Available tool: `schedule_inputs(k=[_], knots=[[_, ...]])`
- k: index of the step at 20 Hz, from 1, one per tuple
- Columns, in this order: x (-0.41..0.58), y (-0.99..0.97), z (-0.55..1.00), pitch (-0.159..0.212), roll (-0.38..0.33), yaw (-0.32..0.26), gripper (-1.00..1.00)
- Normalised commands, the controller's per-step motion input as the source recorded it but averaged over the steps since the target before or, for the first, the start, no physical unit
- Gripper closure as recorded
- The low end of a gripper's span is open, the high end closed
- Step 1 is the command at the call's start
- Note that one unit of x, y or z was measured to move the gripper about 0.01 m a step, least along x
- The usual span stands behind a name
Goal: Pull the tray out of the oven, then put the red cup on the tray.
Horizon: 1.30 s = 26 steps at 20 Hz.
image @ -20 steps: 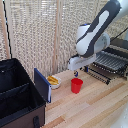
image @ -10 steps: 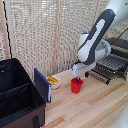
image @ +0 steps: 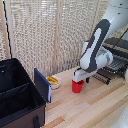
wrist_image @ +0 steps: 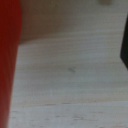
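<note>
Exterior view: the gripper (image: 79, 78) sits right atop the red cup (image: 77, 86) on the wooden table (image: 95, 107), bare wood in front; the finger state is hidden, and the tray (image: 112, 67) is half cut off. Wrist view: blurred red cup (wrist_image: 7, 60) fills one edge beside open wood.

Brightness: exterior view evenly lit, daylight glowing through the woven blind (image: 50, 35) behind the table (image: 95, 107).
Shadows: soft, short, under the red cup (image: 77, 86); black case (image: 17, 97) interior dark, detail lost.
Glare: arm (image: 97, 50) white shell washed out near the top.
Blur: exterior soft, low resolution; wrist view heavily out of focus, red cup (wrist_image: 7, 60) a smeared band against wood grain.
</note>
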Motion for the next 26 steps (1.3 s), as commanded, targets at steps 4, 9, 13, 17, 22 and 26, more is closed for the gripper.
schedule_inputs(k=[4, 9, 13, 17, 22, 26], knots=[[0.041, 0.09, -0.02, 0.0, -0.005, -0.018, 1.0], [0.025, 0.24, 0.01, -0.028, -0.003, -0.255, 1.0], [0.0, 0.1, 0.25, -0.045, 0.0, -0.358, 1.0], [0.027, 0.02, 0.52, -0.031, -0.036, -0.365, 1.0], [0.037, 0.06, 0.75, -0.01, -0.068, -0.336, 1.0], [0.153, 0.1, 0.87, -0.002, -0.085, -0.294, 1.0]])
